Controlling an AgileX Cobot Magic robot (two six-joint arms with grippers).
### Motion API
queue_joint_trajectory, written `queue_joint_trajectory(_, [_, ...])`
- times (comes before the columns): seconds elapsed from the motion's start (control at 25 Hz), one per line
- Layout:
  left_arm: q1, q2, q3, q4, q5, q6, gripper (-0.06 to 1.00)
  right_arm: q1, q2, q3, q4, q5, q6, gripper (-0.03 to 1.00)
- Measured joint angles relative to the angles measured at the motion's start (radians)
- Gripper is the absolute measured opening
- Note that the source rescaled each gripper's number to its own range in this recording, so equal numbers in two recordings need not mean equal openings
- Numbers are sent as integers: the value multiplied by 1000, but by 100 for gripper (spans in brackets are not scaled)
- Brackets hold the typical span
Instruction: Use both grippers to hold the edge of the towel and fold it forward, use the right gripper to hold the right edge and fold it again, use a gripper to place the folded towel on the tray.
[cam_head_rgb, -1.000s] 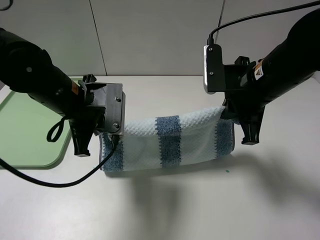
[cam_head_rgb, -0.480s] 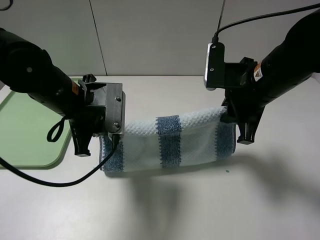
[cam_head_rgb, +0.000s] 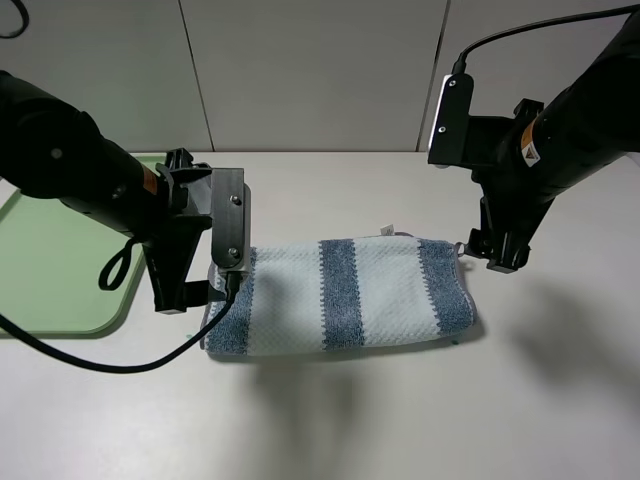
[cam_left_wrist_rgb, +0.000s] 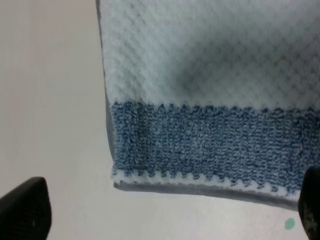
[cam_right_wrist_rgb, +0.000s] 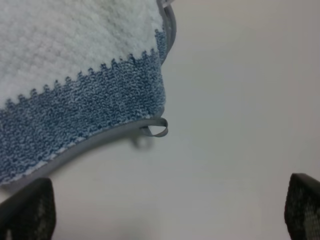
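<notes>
The folded towel (cam_head_rgb: 340, 295), striped pale and blue-grey, lies flat on the counter (cam_head_rgb: 400, 420). At its 9 o'clock end the left gripper (cam_head_rgb: 182, 292), and at 3 o'clock the right gripper (cam_head_rgb: 488, 252), hang with jaws released. The left arm partly hides the tray (cam_head_rgb: 60, 300).

Off-white tabletop (cam_head_rgb: 400, 420), matte, soft shadows on it. 2 tiny teal dots (cam_left_wrist_rgb: 289, 224) on tabletop. Behind, pale grey wall panels (cam_head_rgb: 310, 70), 2 thin dark vertical seams (cam_head_rgb: 196, 75) between them, meeting the table's far edge.
</notes>
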Motion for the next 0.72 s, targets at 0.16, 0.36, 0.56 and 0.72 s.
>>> queue_joint_trajectory(0.16, [0,0,0,0,0,0,100,0,0,0,0,0,3,100])
queue_joint_trajectory(0.36, [0,-3,0,0,0,0,100,0,0,0,0,0,7,100])
queue_joint_trajectory(0.56, [0,-61,0,0,0,-24,100,0,0,0,-1,0,72,100])
queue_joint_trajectory(0.72, [0,-143,0,0,4,-120,100,0,0,0,-3,9,177,100])
